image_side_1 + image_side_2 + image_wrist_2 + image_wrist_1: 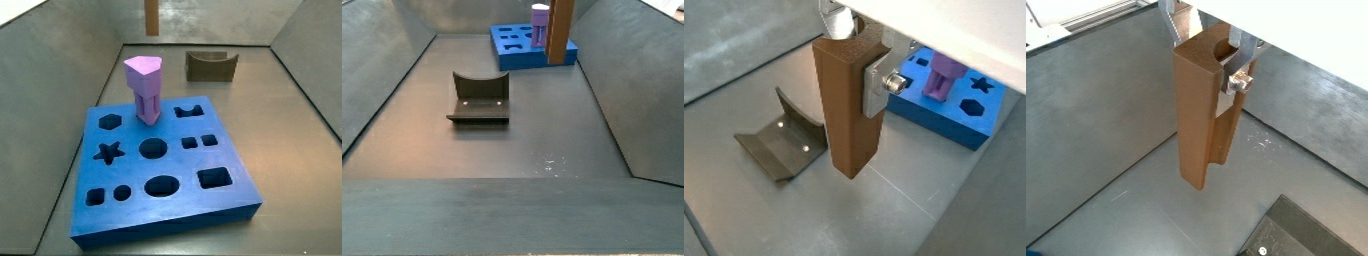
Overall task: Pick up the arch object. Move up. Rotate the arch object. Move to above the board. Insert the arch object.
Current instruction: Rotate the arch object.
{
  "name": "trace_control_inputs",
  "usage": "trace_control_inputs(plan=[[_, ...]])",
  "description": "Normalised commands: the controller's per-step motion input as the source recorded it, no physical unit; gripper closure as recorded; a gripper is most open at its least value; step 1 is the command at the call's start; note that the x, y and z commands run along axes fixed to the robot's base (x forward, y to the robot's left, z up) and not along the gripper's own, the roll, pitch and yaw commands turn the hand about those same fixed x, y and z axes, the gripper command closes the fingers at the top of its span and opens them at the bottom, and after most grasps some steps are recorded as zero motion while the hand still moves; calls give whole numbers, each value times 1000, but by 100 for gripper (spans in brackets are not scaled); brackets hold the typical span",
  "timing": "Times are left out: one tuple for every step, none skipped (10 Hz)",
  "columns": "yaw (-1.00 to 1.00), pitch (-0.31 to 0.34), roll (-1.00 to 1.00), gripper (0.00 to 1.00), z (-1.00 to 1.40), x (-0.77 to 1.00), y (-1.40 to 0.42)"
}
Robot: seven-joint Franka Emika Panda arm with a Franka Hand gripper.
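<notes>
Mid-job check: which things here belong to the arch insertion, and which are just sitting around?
In the job: the arch object, held in the gripper above the floor; the board, its target.

Lying about: the purple peg, upright in the board; the fixture on the floor.

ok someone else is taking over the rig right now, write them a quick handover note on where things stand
Gripper: shut on the arch object, lifted clear of the floor; both wrist views show the piece hanging upright between the fingers.
Arch object: in the air, off to the side of the board; in a side view only its lower end shows at the frame's top edge.
Board: on the floor with the purple peg standing in it; the arch-shaped hole looks empty.
Dark notched block: resting on the floor, apart from the board.
Done: pick-up and lift.
Left: any rotation needed, move above the board, insert.
</notes>
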Motion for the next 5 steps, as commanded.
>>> trace_control_inputs(plan=[[94, 11, -67, 100, -1000, 11, 1], [65, -23, -63, 100, -1000, 22, 3], [55, -35, -62, 100, -1000, 20, 2], [45, -54, -61, 100, -1000, 15, 2], [41, -58, -60, 100, -1000, 19, 2]])
